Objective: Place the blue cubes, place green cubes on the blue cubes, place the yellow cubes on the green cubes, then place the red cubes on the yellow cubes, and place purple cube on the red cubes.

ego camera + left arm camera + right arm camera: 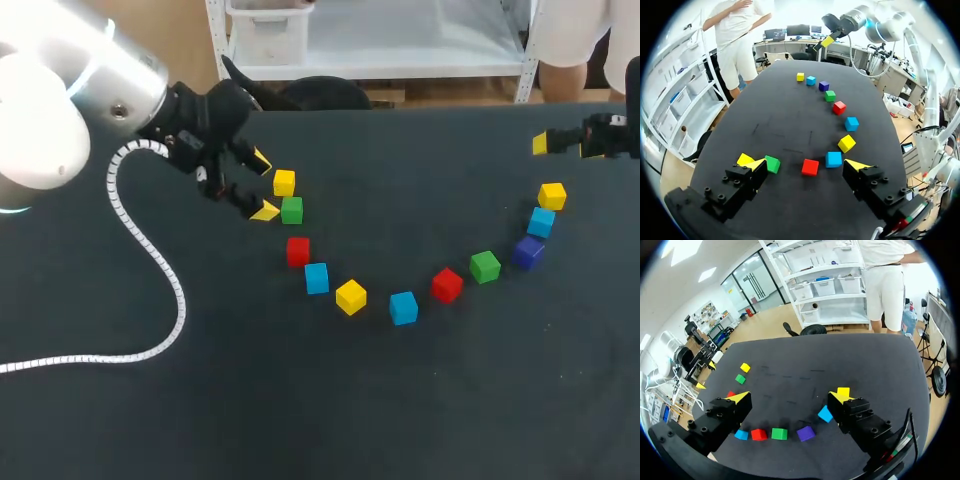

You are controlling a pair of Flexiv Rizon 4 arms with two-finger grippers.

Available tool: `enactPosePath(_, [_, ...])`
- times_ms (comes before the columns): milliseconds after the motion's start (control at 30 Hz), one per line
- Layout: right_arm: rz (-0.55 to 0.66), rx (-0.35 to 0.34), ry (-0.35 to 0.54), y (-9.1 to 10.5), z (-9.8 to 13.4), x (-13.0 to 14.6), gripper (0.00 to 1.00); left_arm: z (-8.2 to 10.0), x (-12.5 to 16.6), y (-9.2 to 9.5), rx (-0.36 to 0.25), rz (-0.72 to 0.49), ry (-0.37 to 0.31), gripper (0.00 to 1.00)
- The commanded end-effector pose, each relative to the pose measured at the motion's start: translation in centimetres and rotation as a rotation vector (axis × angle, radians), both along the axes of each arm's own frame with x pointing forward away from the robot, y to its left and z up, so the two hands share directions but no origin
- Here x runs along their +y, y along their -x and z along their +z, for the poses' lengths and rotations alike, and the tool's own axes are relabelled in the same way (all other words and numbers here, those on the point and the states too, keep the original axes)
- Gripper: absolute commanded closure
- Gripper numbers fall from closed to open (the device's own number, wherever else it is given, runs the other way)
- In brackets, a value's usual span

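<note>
Several cubes lie in an arc on the black table [420, 400]. From its left end they run yellow [284, 182], green [291, 210], red [298, 251], blue [317, 278], yellow [351, 297], blue [403, 308], red [447, 285], green [485, 267], purple [529, 251], blue [541, 222], yellow [552, 196]. My left gripper [263, 186] hovers open just left of the first yellow and green cubes; in its wrist view the green cube [772, 164] is by one fingertip and the red cube [810, 167] lies ahead. My right gripper [565, 143] is open above the arc's right end, holding nothing.
A white coiled cable [150, 270] trails from my left arm across the table's left side. The front strip of the table holds no objects. In the right wrist view the purple cube [805, 433] and a blue cube [825, 413] lie below the open fingers.
</note>
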State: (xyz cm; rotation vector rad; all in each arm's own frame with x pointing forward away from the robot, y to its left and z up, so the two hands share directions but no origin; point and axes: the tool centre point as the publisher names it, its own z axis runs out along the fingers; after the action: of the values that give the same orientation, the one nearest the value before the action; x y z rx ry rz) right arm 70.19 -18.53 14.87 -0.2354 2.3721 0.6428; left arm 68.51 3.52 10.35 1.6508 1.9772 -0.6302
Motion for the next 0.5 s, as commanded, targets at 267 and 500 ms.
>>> enactPosePath(267, [-0.002, 0.0, 0.002, 0.07, 0.04, 0.02, 0.0, -0.06, 0.72, 0.84, -0.011, 0.014, 0.065, 0.0])
enactPosePath(500, [-0.002, 0.0, 0.002, 0.07, 0.04, 0.02, 0.0, -0.06, 0.72, 0.84, -0.011, 0.014, 0.065, 0.0])
